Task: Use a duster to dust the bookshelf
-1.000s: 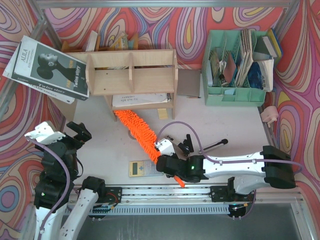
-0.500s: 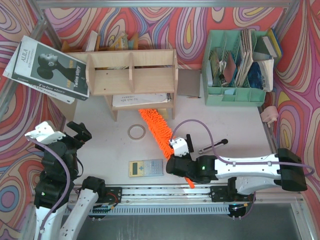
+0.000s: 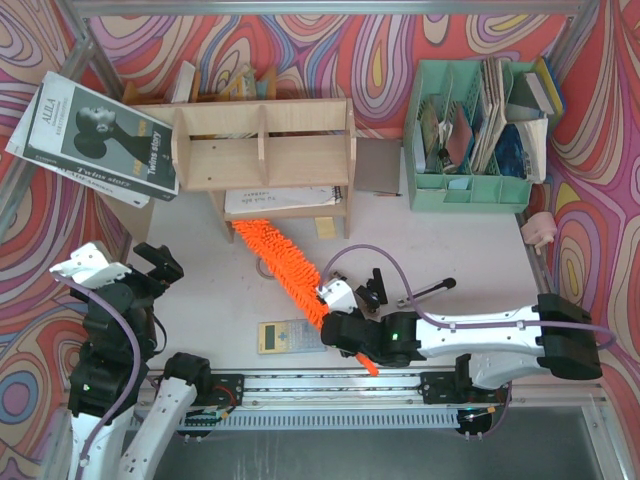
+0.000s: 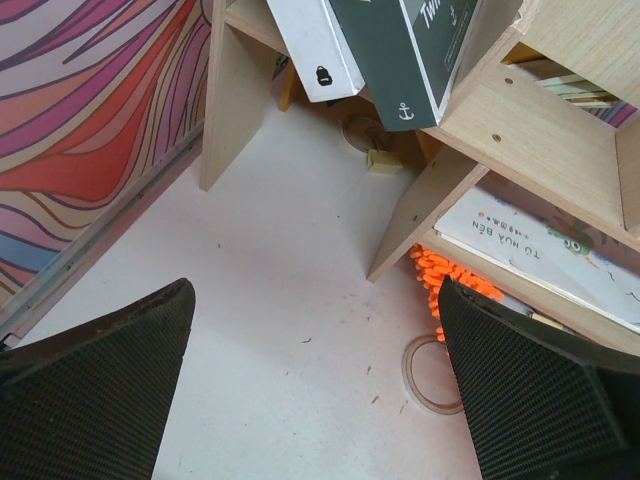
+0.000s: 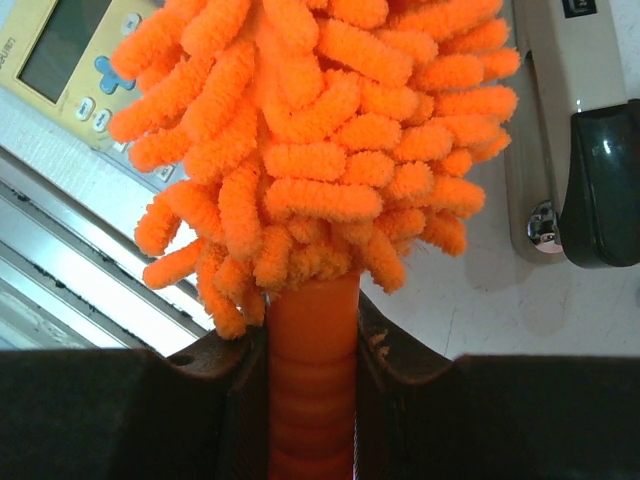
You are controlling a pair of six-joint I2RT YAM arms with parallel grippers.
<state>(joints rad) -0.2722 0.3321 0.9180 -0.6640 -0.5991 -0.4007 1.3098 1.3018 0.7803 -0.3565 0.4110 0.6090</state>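
Observation:
The plywood bookshelf (image 3: 262, 150) stands at the back left, with a notebook on its lower shelf. The orange duster (image 3: 278, 262) lies slanted, its fluffy head tip under the shelf's lower left part, near the left leg. My right gripper (image 3: 345, 335) is shut on the duster's orange handle (image 5: 312, 380); the fluffy head (image 5: 320, 130) fills the right wrist view. My left gripper (image 3: 150, 268) is open and empty at the left, above bare table. The left wrist view shows the shelf leg (image 4: 420, 215) and the duster tip (image 4: 450, 285) beside it.
A black-and-white book (image 3: 95, 138) leans on the shelf's left end. A cream-yellow calculator (image 3: 285, 336) lies beside my right gripper. A stapler (image 5: 580, 130) lies to the right. A tape ring (image 4: 435, 372) lies by the duster. A mint-green organiser (image 3: 478, 135) stands back right.
My right gripper has swung the duster head left, from under the shelf's right part back to its left leg. The head now partly covers the tape ring in the top view. The left arm has not moved.

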